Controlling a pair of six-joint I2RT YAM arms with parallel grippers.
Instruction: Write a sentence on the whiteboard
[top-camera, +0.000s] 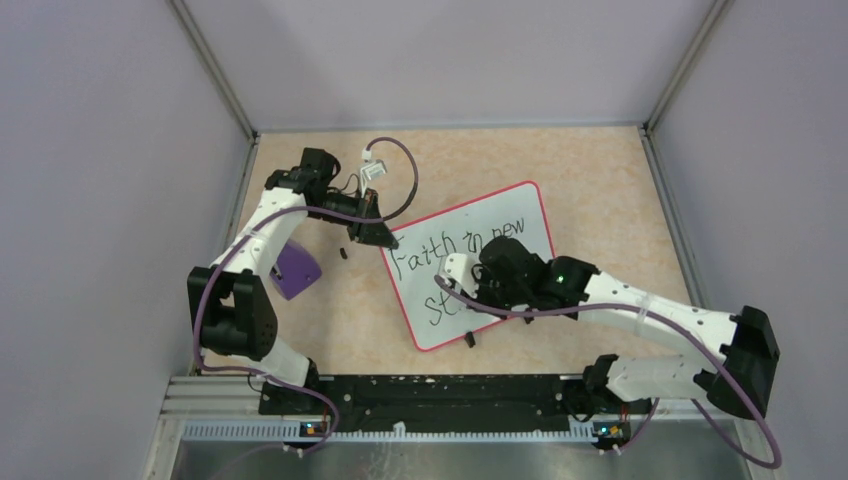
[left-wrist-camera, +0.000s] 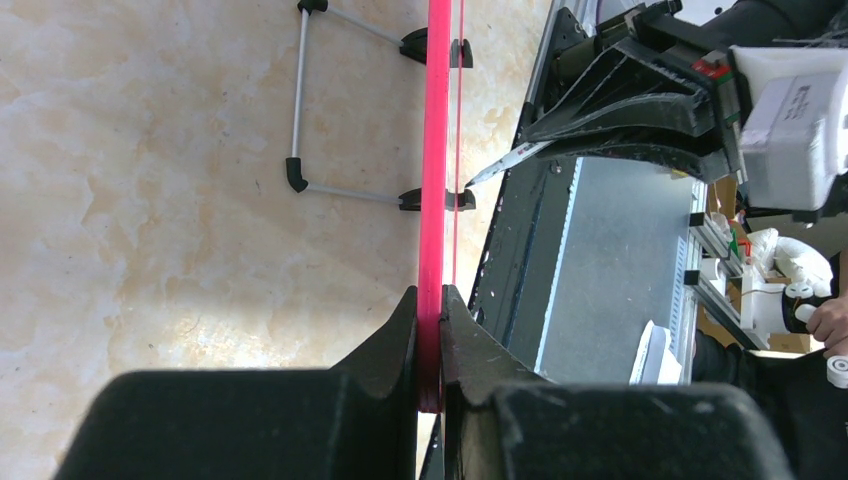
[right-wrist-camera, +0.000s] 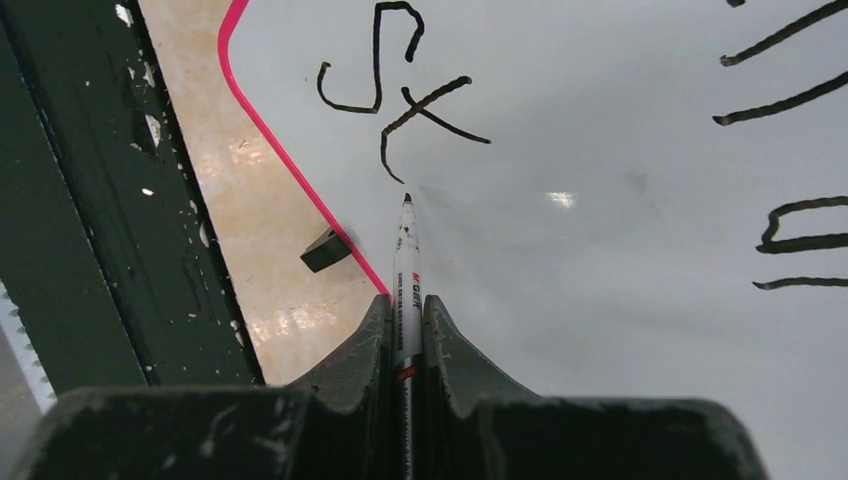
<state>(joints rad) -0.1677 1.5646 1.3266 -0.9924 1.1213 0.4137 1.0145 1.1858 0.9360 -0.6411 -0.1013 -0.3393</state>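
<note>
Right wrist shows our right claw (right-wrist-camera: 407, 305) clamped on the marker (right-wrist-camera: 407, 245), tip pointing straight ahead at the whiteboard (right-wrist-camera: 600, 150), the sentence (right-wrist-camera: 425, 108) just beyond; left claw (left-wrist-camera: 430, 300) pinches its rim

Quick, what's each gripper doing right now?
Left gripper: closed on the red-pink rim of the glossy white whiteboard.
Right gripper: closed on a slim white marker pen.

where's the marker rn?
Right wrist view: the marker is clamped in the right gripper, its tip just short of the "St" in the sentence on the whiteboard, close to the board's pink rim.
</note>
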